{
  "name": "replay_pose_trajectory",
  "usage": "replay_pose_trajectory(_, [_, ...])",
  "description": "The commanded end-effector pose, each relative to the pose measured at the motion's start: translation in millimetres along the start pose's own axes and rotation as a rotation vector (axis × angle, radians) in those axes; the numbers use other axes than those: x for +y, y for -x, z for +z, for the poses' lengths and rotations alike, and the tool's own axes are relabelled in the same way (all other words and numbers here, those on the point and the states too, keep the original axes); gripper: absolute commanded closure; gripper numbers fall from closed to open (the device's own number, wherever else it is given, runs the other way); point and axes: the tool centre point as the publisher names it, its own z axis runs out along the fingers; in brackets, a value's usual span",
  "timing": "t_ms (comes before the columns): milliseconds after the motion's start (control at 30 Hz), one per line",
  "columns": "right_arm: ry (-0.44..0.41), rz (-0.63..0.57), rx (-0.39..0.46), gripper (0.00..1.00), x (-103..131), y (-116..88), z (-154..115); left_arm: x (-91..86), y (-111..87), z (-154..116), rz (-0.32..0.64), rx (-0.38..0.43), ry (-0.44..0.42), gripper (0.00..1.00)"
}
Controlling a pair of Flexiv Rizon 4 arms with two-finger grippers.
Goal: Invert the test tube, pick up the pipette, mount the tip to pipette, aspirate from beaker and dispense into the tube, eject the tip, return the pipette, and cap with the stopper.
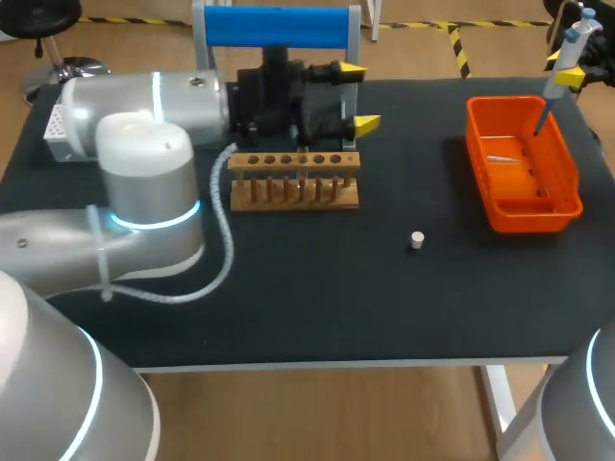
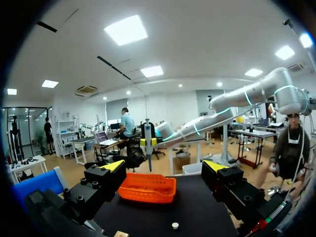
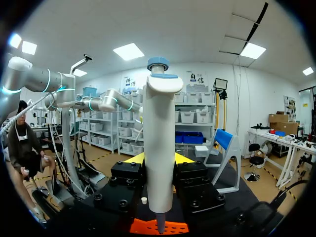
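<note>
My right gripper (image 1: 565,69) hangs over the table's far right corner, shut on the white pipette (image 1: 574,43), blue cap up. The pipette's lower end (image 1: 543,120) points down into the orange tray (image 1: 567,192). In the right wrist view the pipette (image 3: 159,148) stands upright between the yellow tips, with the tray (image 3: 173,228) below. My left gripper (image 1: 356,96) is open and holds nothing, behind the wooden tube rack (image 1: 293,181). Its wrist view looks past its open gripper (image 2: 165,168) at the tray (image 2: 148,187) and pipette (image 2: 148,143). A small white stopper (image 1: 416,240) lies mid-table.
A blue-topped stand (image 1: 279,27) rises at the table's back edge, behind my left gripper. My bulky left arm (image 1: 144,182) covers the table's left part. Dark table top lies bare in front of the rack and around the stopper (image 2: 175,225).
</note>
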Motion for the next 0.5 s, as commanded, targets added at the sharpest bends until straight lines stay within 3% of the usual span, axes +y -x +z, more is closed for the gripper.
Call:
replay_pose_trajectory(33, [-0.003, 0.0, 0.007, 1.0, 1, 2, -2, 2.1, -3.7, -51, -0.009, -0.004, 0.012, 0.0])
replay_pose_trajectory(500, [-0.003, 0.0, 0.007, 1.0, 1, 2, -2, 3.5, -8.7, -60, -0.014, -0.014, 0.006, 0.0])
